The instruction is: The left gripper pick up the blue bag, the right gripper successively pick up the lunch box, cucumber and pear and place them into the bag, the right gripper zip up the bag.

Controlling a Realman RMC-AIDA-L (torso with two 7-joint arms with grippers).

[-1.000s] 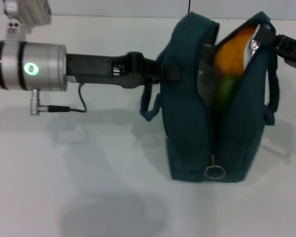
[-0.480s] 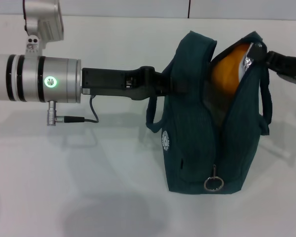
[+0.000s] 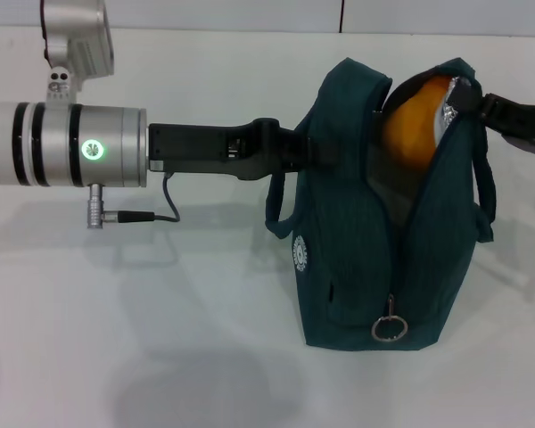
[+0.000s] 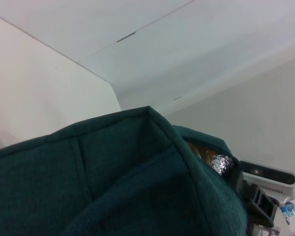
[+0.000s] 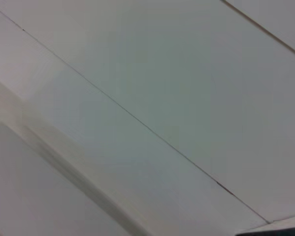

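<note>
Barely anything shifted since half a second back: the blue bag sits a touch lower and squarer on the white worktop, my arms hold as they were; a full second back the bag was tilted with green showing inside, now only orange shows.

Left jaws reach in from my left and meet the bag's upper left panel near the top seam; the fingertips are buried in fabric, so I cannot tell how far open they are, though the bag stands upright against them; one loop handle hangs just below these jaws.

Right jaws come in from my right at the bag's top right corner, touching the mouth edge by the silver lining; whether they pinch it I cannot tell.

Bag mouth gapes between the two sets of jaws; the pear sits high inside, orange, just beside the right jaws; lunch box and cucumber not visible from here; ring pull hangs at the low end of the zip, well below both jaws; round white logo on the left panel, below the left jaws.

Left wrist view: teal fabric fills the lower part of the frame, foil glint past the seam; right wrist view shows only pale panels.
</note>
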